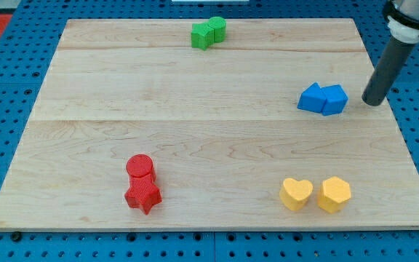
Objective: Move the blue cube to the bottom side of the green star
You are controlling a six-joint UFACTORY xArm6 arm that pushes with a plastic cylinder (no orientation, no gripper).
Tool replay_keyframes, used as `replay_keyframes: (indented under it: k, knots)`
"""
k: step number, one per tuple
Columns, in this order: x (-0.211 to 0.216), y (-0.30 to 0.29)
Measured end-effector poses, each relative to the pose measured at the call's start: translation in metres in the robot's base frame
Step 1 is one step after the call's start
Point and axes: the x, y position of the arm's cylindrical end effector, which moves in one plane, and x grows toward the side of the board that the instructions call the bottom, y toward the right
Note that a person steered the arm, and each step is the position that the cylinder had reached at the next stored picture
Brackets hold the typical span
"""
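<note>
The blue cube [334,100] sits at the view's right, touching a second blue block [311,97] on its left. The green star [202,35] lies at the view's top centre, touching a green block [217,28] on its right. My tip [372,102] stands just right of the blue cube, a small gap apart, at about the same height in the view. The blue cube is far to the lower right of the green star.
A red cylinder [140,167] and a red star [143,194] touch at the lower left. A yellow heart [297,193] and a yellow hexagon [334,193] sit at the lower right. The wooden board [209,124] lies on a blue pegboard.
</note>
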Motion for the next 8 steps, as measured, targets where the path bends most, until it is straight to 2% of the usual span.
replay_keyframes:
  k: [2,5,6,8]
  knots:
    - [0.000,-0.092]
    - [-0.024,-0.162]
    - [-0.045,-0.164]
    - [-0.046,-0.251]
